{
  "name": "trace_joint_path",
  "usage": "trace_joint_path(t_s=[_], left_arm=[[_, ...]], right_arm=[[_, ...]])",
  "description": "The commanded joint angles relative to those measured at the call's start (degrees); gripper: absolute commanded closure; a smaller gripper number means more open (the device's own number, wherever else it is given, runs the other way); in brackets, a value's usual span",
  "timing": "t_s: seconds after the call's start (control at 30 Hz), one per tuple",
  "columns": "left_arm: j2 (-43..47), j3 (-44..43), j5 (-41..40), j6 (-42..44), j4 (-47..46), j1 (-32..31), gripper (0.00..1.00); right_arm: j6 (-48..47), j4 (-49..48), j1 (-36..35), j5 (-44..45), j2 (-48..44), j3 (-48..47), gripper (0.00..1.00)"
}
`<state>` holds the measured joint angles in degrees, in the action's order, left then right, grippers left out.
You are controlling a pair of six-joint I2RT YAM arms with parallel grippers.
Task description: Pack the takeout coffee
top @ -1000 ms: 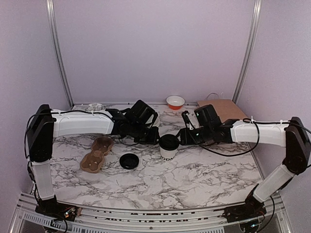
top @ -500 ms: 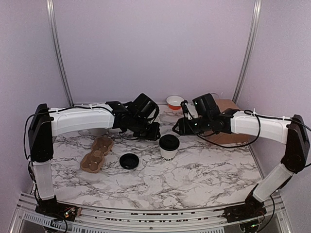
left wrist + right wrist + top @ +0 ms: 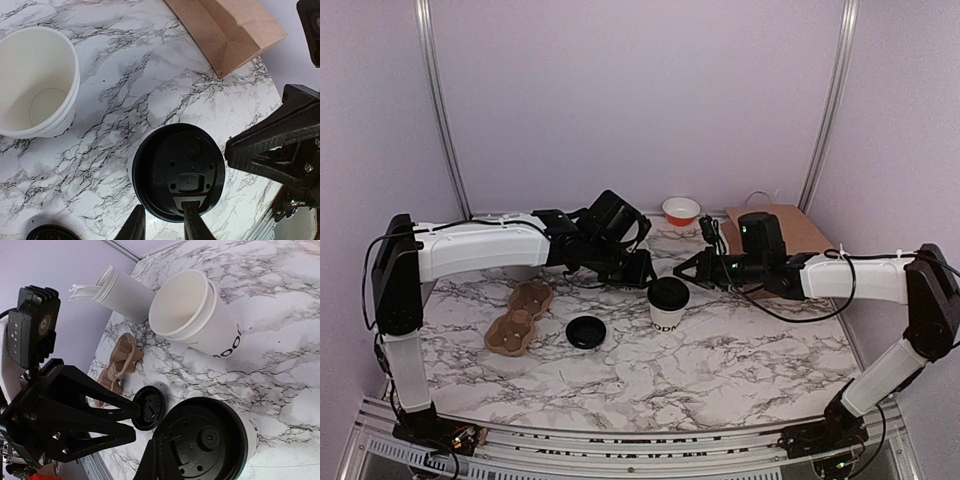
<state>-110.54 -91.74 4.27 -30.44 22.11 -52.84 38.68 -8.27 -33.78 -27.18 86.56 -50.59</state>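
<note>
Shows coffee [image 3: 668,305] upright mid-table [image 3: 720,370], lid on, lettering facing near. Frames it with both grippers at lid height. Puts left gripper [image 3: 162,207] just far-left of it, jaws narrowly apart, holding nothing, one finger over the lid's rim. Puts right gripper [image 3: 156,447] just far-right, jaws pressed together on nothing, tips over the rim. Cannot tell whether either touches. Leaves loose lid [image 3: 586,332] just left of coffee, carrier [image 3: 520,318] farther left, cup stack [image 3: 35,95] far-left, bag [image 3: 785,225] flat at far right.
</note>
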Motion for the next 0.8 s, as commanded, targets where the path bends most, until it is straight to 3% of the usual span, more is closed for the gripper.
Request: trace_joint_path(t_s=[0.0, 0.27, 0.6, 0.77], left_arm=[[2.4, 1.5, 1.2, -0.2, -2.4, -0.1, 0.72], [2.1, 2.4, 1.1, -0.7, -3.2, -0.1, 0.73], [0.1, 2.1, 1.0, -1.1, -3.2, -0.2, 0.73], [0.1, 2.0, 0.8, -1.0, -3.2, -0.2, 0.73]], right_arm=[[5.1, -10.5, 0.5, -4.7, -0.8, 0.3, 1.0], [8.2, -15.2, 0.6, -6.9, 0.5, 1.6, 1.0], [17.2, -24.1, 2.4, -13.4, 10.8, 9.2, 1.0], [13.4, -18.3, 2.3, -12.1, 8.7, 5.8, 1.0]])
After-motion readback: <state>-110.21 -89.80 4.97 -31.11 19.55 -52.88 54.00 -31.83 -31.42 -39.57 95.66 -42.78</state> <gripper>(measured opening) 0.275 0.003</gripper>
